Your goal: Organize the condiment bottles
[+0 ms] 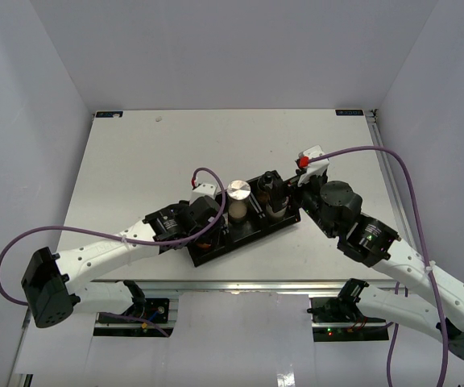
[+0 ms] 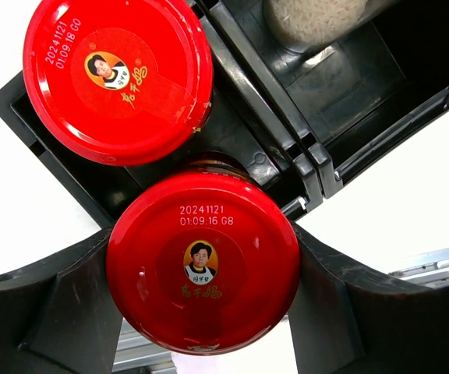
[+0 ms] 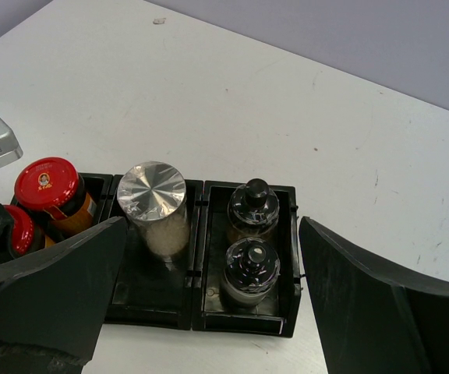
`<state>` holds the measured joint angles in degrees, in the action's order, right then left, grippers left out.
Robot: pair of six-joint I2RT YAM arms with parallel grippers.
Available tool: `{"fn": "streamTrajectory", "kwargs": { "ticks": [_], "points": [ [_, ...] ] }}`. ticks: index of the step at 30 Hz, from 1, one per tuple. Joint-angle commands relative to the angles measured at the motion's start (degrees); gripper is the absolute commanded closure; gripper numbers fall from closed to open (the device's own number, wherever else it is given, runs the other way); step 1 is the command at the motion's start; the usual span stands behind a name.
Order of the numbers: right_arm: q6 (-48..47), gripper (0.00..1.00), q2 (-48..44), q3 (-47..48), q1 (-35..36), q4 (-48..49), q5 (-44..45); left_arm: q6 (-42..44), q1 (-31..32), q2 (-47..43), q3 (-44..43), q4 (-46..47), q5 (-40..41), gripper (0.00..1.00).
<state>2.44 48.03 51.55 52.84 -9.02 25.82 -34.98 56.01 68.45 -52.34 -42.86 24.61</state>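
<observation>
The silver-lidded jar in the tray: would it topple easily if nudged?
Probably somewhat: the silver-lidded jar stands tall and narrow, alone in its compartment. The tray walls would likely stop it sliding far. Clear sides suggest glass, so perhaps fragile.

Two round red-lidded jars with dark brown contents belong to one end compartment of a black three-compartment plastic tray [image 3: 158, 315]. The farther red-lidded jar [image 3: 51, 185] stands upright and free. The nearer red-lidded jar [image 2: 203, 261] is clasped at its lid between the fingers of the left tool [image 2: 201, 234]. A silver-lidded jar of cream grains [image 3: 153, 204] is set upright in the middle compartment. In the other end compartment, the farther black-capped shaker [image 3: 254, 204] is lined up behind the nearer black-capped shaker [image 3: 249, 265].
</observation>
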Motion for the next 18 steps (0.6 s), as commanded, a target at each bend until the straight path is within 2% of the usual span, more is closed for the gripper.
{"fn": "streamTrajectory", "kwargs": {
  "ticks": [1,4,9,18],
  "points": [
    [-0.42,0.02,-0.39,-0.30,-0.27,2.50,1.07,-0.51,0.33,-3.29,0.16,5.89,3.03,1.00],
    [-0.42,0.03,-0.30,-0.33,-0.26,2.53,1.09,-0.49,0.33,-3.39,0.60,6.35,2.87,0.93],
    [-0.30,0.03,-0.30,-0.63,-0.23,2.78,1.10,-0.35,0.33,-3.00,1.26,6.67,2.69,0.51],
    [-0.33,0.03,-0.66,-0.58,-0.28,2.60,0.98,-0.61,0.33,-2.86,2.15,7.04,1.58,0.35]
  ]
}}
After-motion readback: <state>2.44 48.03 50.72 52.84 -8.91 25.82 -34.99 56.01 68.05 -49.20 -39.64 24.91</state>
